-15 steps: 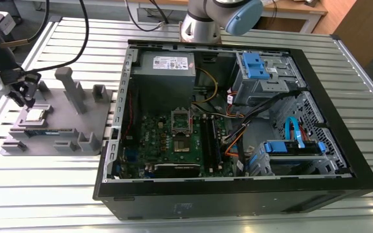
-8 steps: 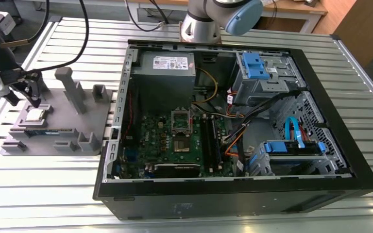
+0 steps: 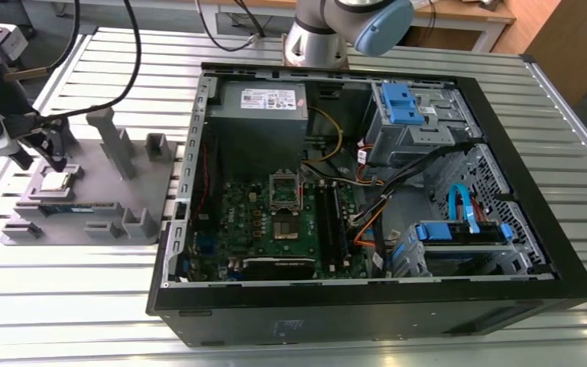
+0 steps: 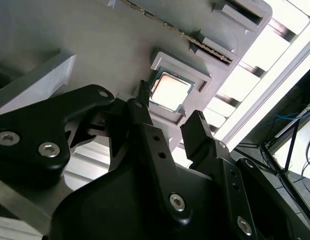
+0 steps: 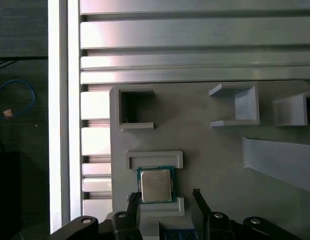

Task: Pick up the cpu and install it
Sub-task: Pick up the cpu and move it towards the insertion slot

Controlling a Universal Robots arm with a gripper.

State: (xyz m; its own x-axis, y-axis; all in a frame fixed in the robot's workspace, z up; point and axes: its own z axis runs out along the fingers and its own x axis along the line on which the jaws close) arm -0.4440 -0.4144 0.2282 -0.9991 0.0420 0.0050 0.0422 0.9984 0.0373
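Your gripper (image 5: 165,197) is spread open and grips nothing. In both wrist views its two black fingers (image 4: 145,115) stand apart with the cpu (image 5: 156,185) showing between them (one fingertip looks close to the chip's edge, the other well clear of it, and you cannot tell from these views whether either touches).

The cpu (image 4: 170,90) lies flat, silver top up, in a shallow square nest on the grey fixture plate (image 5: 220,150). In the exterior view you can see the gripper (image 3: 57,159) poised just above the cpu (image 3: 57,181), near the end of the fixture plate (image 3: 141,191) farthest from the computer.

Just beside the chip's nest lies the blue memory stick (image 3: 69,206), held in its own slot. Upright grey blocks stand on the rest of the plate.

To the exterior view's right of the plate sits the open computer case (image 3: 375,306) on the slatted metal table (image 3: 69,306). Its motherboard faces up, and the metal-framed socket (image 3: 285,191) is near the board's middle, well apart from the gripper.
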